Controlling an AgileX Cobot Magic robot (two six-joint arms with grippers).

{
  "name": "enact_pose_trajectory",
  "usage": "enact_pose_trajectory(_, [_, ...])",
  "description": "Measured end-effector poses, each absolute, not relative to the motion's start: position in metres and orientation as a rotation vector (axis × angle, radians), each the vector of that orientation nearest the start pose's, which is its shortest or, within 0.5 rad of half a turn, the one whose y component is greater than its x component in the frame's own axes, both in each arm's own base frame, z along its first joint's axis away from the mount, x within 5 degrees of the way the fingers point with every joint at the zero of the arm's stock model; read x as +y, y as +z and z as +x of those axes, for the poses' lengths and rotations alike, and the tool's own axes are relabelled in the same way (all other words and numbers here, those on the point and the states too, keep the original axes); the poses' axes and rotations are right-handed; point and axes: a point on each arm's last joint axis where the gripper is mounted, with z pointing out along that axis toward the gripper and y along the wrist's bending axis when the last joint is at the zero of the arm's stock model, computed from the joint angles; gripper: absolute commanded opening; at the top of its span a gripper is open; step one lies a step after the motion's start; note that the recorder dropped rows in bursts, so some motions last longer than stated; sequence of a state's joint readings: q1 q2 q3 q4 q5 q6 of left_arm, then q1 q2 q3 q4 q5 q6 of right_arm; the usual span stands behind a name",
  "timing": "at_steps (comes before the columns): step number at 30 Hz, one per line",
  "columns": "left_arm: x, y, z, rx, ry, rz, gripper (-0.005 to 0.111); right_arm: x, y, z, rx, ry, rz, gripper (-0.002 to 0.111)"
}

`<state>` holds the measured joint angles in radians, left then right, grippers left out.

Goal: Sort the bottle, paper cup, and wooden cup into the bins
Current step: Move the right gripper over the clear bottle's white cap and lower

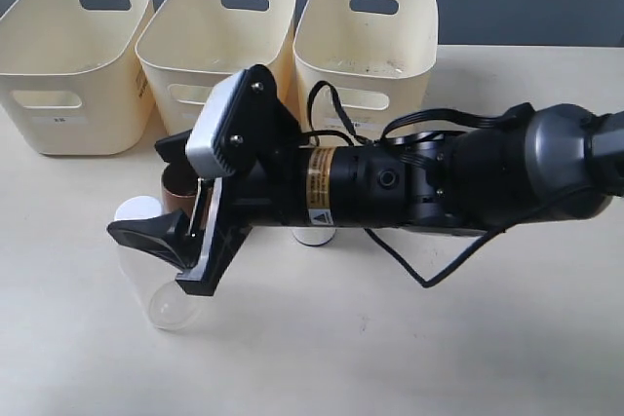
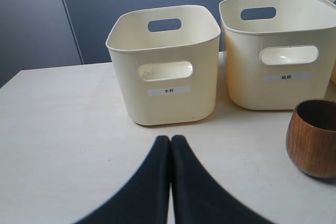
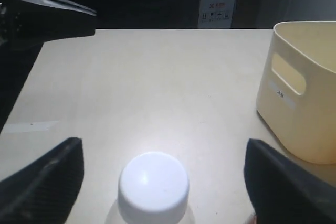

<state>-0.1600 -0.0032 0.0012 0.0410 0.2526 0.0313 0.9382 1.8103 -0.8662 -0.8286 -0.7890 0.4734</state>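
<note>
The clear bottle [image 1: 161, 284] with its white cap [image 3: 153, 184] stands on the table in front of the bins. My right gripper [image 1: 134, 189] reaches across from the right and is open, one finger [image 3: 47, 182] on each side of the cap without touching it. The brown wooden cup [image 1: 178, 192] stands just behind the bottle, mostly hidden by the gripper; it also shows in the left wrist view as a wooden cup [image 2: 314, 137]. Only a white bit of the paper cup [image 1: 314, 236] shows under the right arm. My left gripper [image 2: 170, 139] is shut on nothing, facing the left bin [image 2: 165, 72].
Three cream bins [image 1: 73, 65], [image 1: 216, 41], [image 1: 366, 41] line the back of the table. The right arm [image 1: 468, 177] and its cable [image 1: 429, 275] lie across the middle. A dark edge borders the table at the far side [image 3: 21, 61].
</note>
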Motion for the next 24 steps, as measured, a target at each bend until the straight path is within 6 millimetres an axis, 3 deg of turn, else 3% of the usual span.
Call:
enact_pose_trajectory(14, [-0.008, 0.190, 0.054, 1.724, -0.057, 0.192, 0.000, 0.330, 0.171, 0.179, 1.384, 1.079, -1.337, 0.079])
enact_pose_trajectory(24, [-0.008, 0.190, 0.054, 1.724, -0.057, 0.192, 0.000, 0.332, 0.166, 0.180, 1.390, 1.100, -1.321, 0.079])
